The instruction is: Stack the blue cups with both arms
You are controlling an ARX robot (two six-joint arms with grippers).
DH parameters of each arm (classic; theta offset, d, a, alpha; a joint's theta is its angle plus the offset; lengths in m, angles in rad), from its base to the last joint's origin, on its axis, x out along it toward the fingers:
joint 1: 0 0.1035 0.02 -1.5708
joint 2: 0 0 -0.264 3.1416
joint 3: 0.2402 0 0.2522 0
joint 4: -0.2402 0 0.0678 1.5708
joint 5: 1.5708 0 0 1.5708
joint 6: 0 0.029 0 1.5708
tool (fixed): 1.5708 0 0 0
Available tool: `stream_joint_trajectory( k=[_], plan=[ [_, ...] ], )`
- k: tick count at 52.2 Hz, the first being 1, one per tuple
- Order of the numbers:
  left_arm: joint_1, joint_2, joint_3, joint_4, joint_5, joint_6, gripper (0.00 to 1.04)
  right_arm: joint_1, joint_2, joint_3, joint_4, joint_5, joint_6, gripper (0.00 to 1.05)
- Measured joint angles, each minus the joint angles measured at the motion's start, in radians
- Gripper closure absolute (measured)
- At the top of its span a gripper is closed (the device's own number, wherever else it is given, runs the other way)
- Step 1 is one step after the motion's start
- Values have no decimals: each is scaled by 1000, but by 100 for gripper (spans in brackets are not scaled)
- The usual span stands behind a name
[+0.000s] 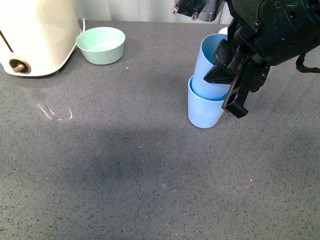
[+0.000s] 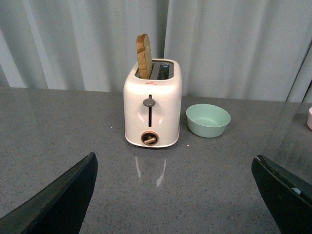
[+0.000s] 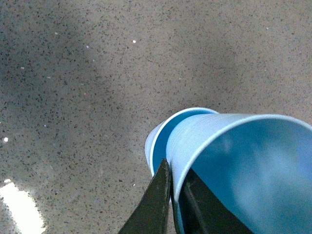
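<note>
Two blue cups (image 1: 201, 90) sit half-nested: the upper cup (image 1: 207, 70) leans, its wall pinched in my right gripper (image 1: 225, 90), the lower cup (image 1: 202, 112) stands just beneath those jaws, and my left gripper (image 2: 174, 158) gapes empty, well apart.

Front camera: high, tilted down over table (image 1: 125, 170), mid-range. Left wrist: low, level, facing toaster (image 2: 152, 109) and green bowl (image 2: 208, 120), both shared with front view. Right wrist: very close above blue cups (image 3: 234, 161), looking down; front view shares them.
</note>
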Motion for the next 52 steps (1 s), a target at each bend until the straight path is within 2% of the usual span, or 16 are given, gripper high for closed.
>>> stream_joint_trajectory(
  k=[12,15,23,27,31,45,47,48,49,52],
  plan=[
    [0,0,0,0,0,0,9,-14,-9,5,28,-5,17,56],
    [0,0,0,0,0,0,9,-22,-20,5,34,-19,26,48],
    [0,0,0,0,0,0,9,-86,-137,-37,123,-65,95,15],
    [0,0,0,0,0,0,9,-135,-197,-85,174,-95,135,17],
    [0,0,0,0,0,0,9,-188,-245,-143,230,-98,169,7],
    [0,0,0,0,0,0,9,-359,-376,-330,423,-111,344,9],
    [0,0,0,0,0,0,9,-359,-377,-355,478,-65,391,11],
    [0,0,0,0,0,0,9,-354,-384,-401,602,35,443,16],
    [0,0,0,0,0,0,9,-353,-387,-434,684,92,471,20],
    [0,0,0,0,0,0,9,-353,-402,-534,889,208,572,30]
  ],
)
